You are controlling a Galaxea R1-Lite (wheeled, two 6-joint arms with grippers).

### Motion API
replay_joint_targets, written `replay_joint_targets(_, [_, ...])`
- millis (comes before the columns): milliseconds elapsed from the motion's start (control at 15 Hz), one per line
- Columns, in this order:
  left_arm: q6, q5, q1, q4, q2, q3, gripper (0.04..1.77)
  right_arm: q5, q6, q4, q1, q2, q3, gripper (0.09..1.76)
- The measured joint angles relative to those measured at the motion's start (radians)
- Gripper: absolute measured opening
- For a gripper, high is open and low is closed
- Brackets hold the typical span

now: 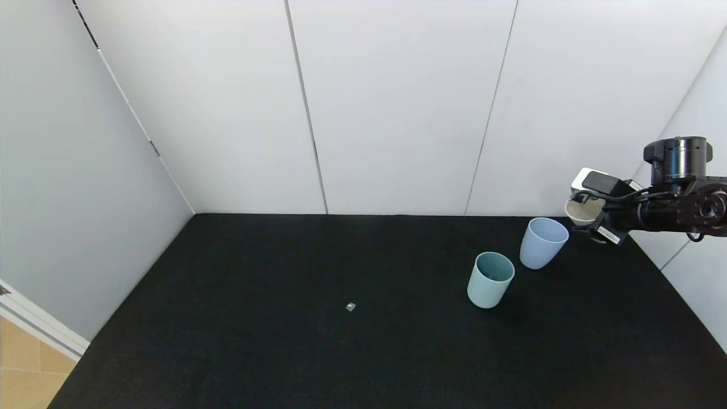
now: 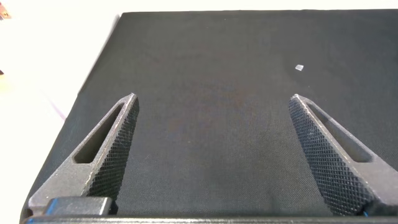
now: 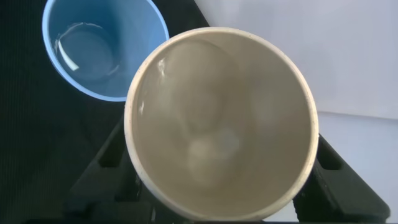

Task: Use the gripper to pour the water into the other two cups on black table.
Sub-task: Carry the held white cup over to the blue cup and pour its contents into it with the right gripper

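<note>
Water: a clear film is lying in the bottom of the periwinkle-blue cup [image 3: 102, 46], showing as a pale ring in the right wrist view; a little is also glistening on the inside of the cream cup [image 3: 221, 124]. Whether the teal cup is holding any cannot be told.
Cream cup: it is sitting between the right gripper's fingers, raised off the table at the far right, just beyond the blue cup and close to the white wall [image 1: 397, 102]; its mouth is facing the wrist camera.
Right gripper [image 1: 588, 218]: its jaws are clenching the cream cup, one black finger [image 3: 109, 158] showing on each side of the cup's wall. The arm is reaching in from the right edge of the head view.
Periwinkle-blue cup [image 1: 543, 242]: it is standing upright on the black table, right of centre, just beside and below the held cup.
Teal cup [image 1: 490, 279]: it is standing upright a little nearer the robot and to the left of the blue one, close to it but not touching.
Black table [image 1: 255, 341]: its matte cloth cover is carrying both cups.
Small grey block [image 1: 350, 307]: it is lying alone near the table's middle, well apart from the cups.
Left gripper [image 2: 211, 149]: its jaws are standing wide apart with nothing between them, hovering over bare black cloth, with the grey block [image 2: 300, 68] farther off.
</note>
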Motion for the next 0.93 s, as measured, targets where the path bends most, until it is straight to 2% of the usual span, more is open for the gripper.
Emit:
replay_joint_targets(800, [0.000,0.000,0.000,0.000,0.000,0.000,1.72,-0.063,-0.101,0.001,0.018,0.006,-0.018,1.30])
replay_joint_targets(933, [0.000,0.000,0.000,0.000,0.000,0.000,1.72,-0.099,-0.126,-0.001,0.019,0.010,-0.024,1.30])
